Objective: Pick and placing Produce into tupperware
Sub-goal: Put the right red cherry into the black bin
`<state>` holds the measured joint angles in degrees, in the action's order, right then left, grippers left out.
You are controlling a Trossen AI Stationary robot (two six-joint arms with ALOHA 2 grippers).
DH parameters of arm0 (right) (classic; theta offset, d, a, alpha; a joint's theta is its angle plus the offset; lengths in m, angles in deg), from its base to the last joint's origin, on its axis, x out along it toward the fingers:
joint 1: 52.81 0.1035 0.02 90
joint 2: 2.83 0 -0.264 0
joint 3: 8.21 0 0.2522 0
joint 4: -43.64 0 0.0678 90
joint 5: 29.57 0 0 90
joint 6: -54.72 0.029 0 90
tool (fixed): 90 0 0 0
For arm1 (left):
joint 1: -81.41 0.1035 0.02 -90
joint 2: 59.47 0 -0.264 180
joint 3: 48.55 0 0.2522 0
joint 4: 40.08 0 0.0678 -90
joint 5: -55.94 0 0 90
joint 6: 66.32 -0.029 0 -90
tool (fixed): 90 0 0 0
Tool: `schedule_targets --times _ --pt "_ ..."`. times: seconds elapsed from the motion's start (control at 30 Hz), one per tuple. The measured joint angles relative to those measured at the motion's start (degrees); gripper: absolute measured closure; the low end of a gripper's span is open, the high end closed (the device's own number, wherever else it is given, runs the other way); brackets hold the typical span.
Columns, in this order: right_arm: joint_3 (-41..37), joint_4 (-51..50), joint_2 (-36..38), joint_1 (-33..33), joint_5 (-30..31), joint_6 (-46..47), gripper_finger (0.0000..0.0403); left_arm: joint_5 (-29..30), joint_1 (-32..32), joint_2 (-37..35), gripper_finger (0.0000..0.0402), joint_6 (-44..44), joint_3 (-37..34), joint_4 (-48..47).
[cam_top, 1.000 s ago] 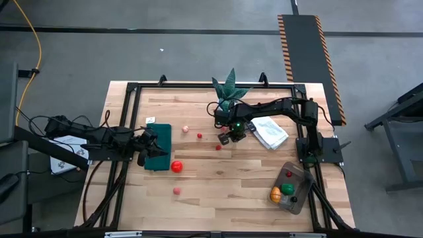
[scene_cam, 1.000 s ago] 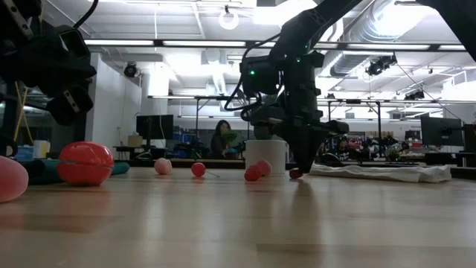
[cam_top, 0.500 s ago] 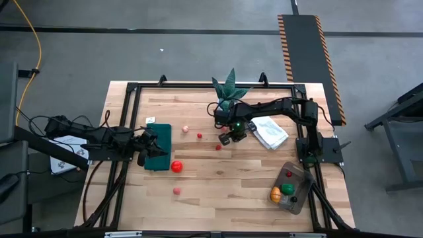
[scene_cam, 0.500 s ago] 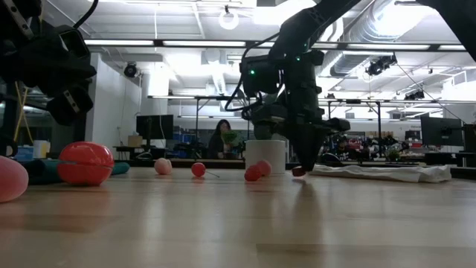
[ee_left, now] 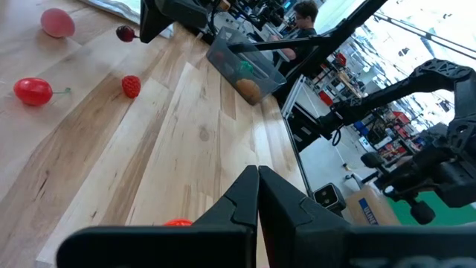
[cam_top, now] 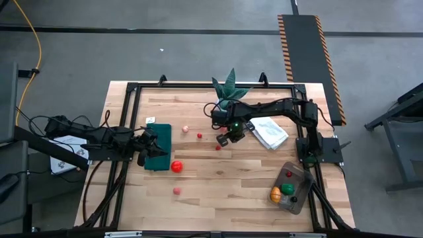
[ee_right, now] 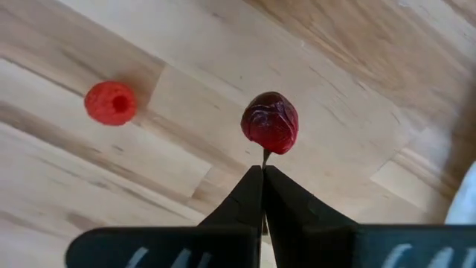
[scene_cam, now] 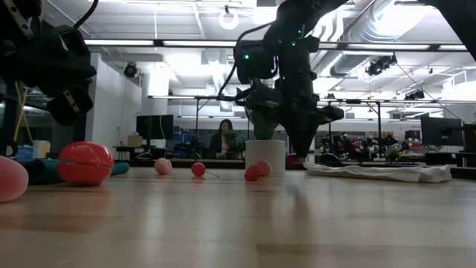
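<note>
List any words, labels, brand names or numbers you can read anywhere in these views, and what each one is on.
None can be read.
White card beside the left arm's base: any print on it is too small to read.
Blue box on the floor past the table edge: markings too blurred to read.
The clear container, white cloth and green mat show no lettering.

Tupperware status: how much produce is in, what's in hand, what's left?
Done: the tupperware holds three pieces, orange, green and dark red. In hand: the right gripper is shut on the stem of a dark red cherry, above the table. Left: a raspberry, a big red tomato and a few small pink and red pieces. The left gripper waits shut by the green mat.
</note>
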<state>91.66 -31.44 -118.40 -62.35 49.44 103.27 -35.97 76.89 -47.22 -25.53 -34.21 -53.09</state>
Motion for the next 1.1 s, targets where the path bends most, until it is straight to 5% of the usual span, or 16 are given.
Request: schedule_targets --times 1.1 --pt "23.6 -24.54 0.0 1.17 3.08 -2.12 0.0402 0.0 0.0 0.0 0.0401 -0.02 0.0 0.0"
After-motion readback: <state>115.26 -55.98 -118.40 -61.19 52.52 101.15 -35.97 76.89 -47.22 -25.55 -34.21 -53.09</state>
